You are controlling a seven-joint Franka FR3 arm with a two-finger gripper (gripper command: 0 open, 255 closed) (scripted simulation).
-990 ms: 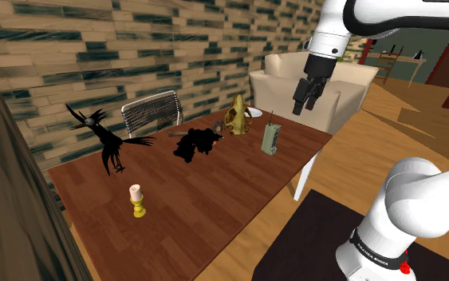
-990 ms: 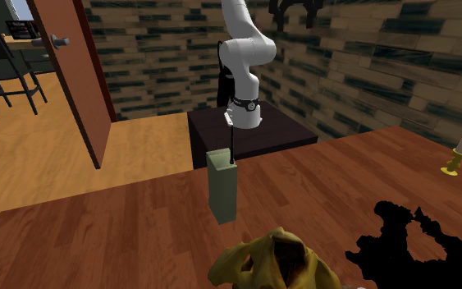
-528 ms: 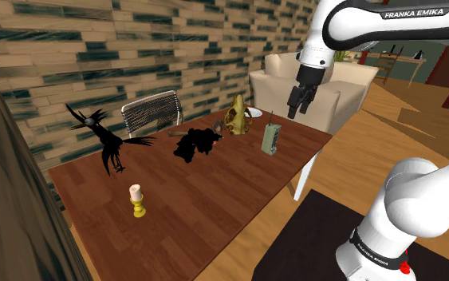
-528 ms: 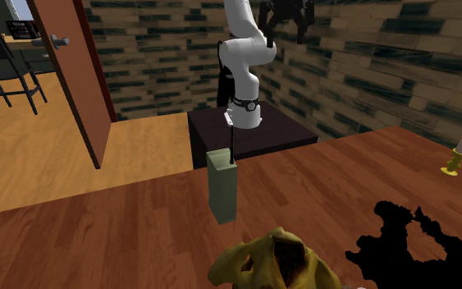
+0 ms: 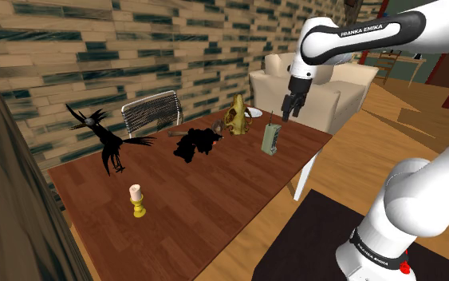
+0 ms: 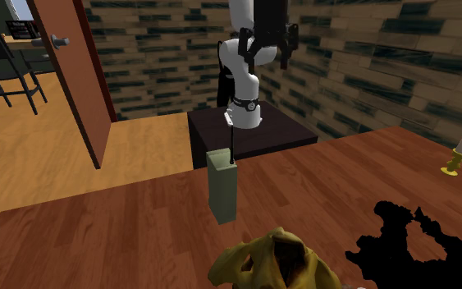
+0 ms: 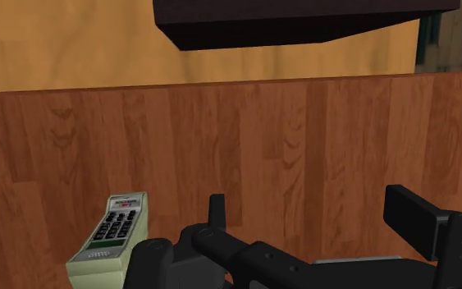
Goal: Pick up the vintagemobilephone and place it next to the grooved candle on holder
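Observation:
The vintage mobile phone (image 5: pixel 270 137) is a pale green handset with a thin black aerial, standing upright near the table's edge on the shoulder view's right. It also stands in the second exterior view (image 6: pixel 222 185), and its keypad face shows in the wrist view (image 7: pixel 110 242). My gripper (image 5: pixel 289 110) hangs open in the air, above the phone and a little to the shoulder view's right of it, touching nothing. Its two black fingers stand apart (image 6: pixel 267 56) (image 7: pixel 315 215). The grooved candle on its yellow holder (image 5: pixel 138 199) (image 6: pixel 461 156) stands far across the table.
On the wooden table (image 5: pixel 214 184) stand a black bird figure (image 5: pixel 103 136), a black shape (image 5: pixel 196 144) and a yellowish figure (image 5: pixel 235 116). A wire chair (image 5: pixel 152 110) and a cream armchair (image 5: pixel 326 88) stand behind. The dark stand (image 6: pixel 249 135) sits off the table's edge.
The gripper has come down and moved toward the shoulder view's left, closer to the phone. It stays open. The phone and candle have not moved.

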